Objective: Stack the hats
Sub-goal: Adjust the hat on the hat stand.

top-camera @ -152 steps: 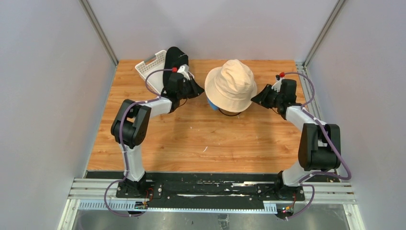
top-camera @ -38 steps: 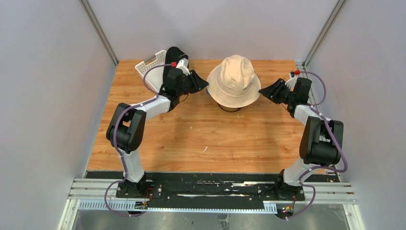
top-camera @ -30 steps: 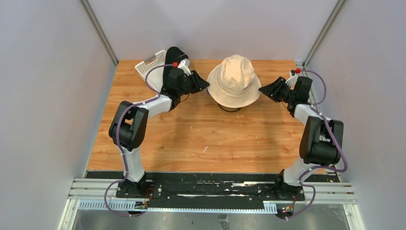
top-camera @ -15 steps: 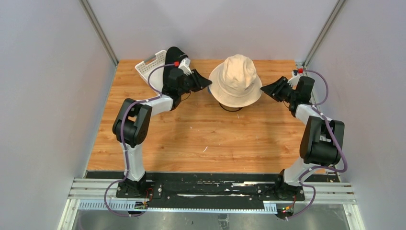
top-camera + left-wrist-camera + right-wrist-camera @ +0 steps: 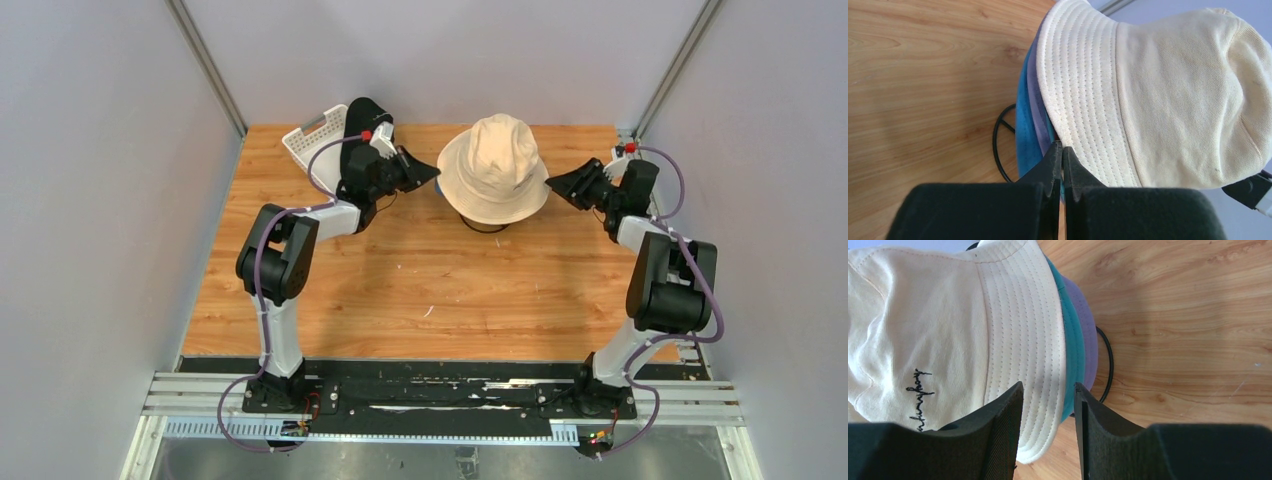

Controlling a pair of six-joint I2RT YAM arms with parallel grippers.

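Beige hat (image 5: pixel 493 165) over mostly hidden hats (image 5: pixel 1024 135)

left tool (image 5: pixel 1062 150) closed at beige hat (image 5: pixel 493 165) brim, hat shifted right, right tool (image 5: pixel 1047 389) pulled back

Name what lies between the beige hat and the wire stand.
Right wrist view: teal hat and lavender hat brims, stacked between the beige hat and the wire stand. Left wrist view adds a blue hat.

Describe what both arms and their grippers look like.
The left arm and right arm alternate white links with bulky black joints. A purple cable runs along each, with a small red cap near the wrist. The left gripper and right gripper have black fingers tapering to wedge tips.
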